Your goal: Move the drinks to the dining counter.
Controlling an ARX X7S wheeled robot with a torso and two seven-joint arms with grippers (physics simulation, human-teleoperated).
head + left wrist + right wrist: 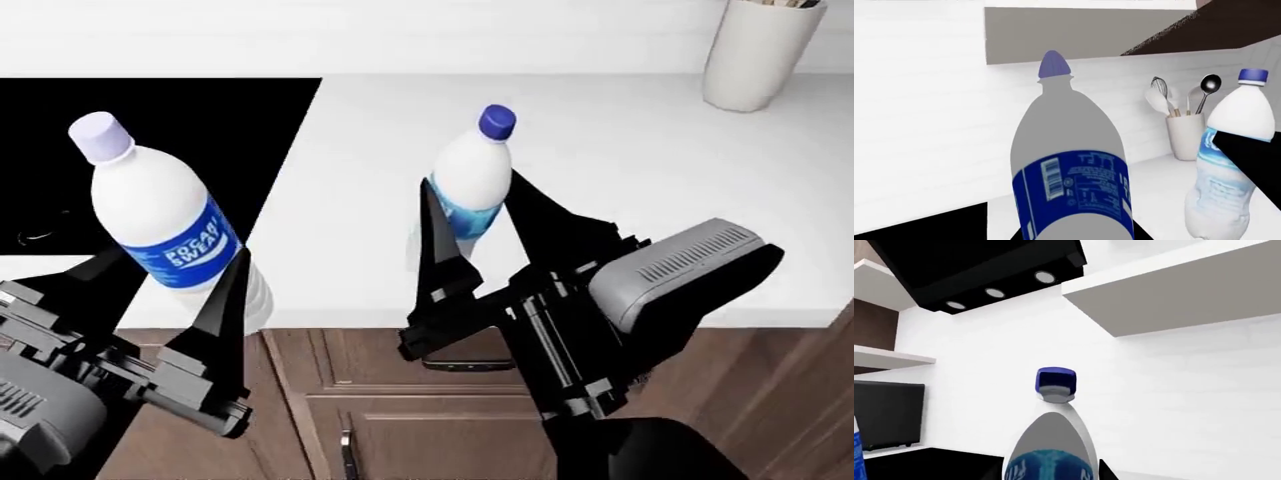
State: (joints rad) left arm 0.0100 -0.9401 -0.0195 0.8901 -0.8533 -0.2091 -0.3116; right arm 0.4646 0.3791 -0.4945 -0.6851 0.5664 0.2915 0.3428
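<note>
The Pocari Sweat bottle (pixel 167 235) is pinched between the fingers of the left gripper (pixel 174 320), which close on its lower body below the blue label; its lilac cap (pixel 99 136) leans away from that gripper. The slimmer bottle (pixel 470 190) is clamped in the same way by the right gripper (pixel 474 270), one dark finger on either side of its light-blue label, and its dark blue cap (pixel 497 120) stands above the fingertips. In the left wrist view both bottles are seen together, the slimmer one (pixel 1227 165) off to one side of the Pocari Sweat bottle (pixel 1071 165), with a white utensil holder (pixel 1185 136) beyond them on the white worktop (pixel 641 170). A black cooktop (pixel 160 150) lies past the left gripper. Whether either base has cleared the worktop cannot be told from these views.

The step in hand is judged to be the carrying away of both drinks. The dining counter is not in view, so a turn of the base is likely to be needed. Both grips should be kept firm and low, the bottles raised clear of the worktop edge before any turn, and the arms held apart so that the bottles are not knocked together. The tilt of the Pocari Sweat bottle should be watched, since it could slip between the fingers.
</note>
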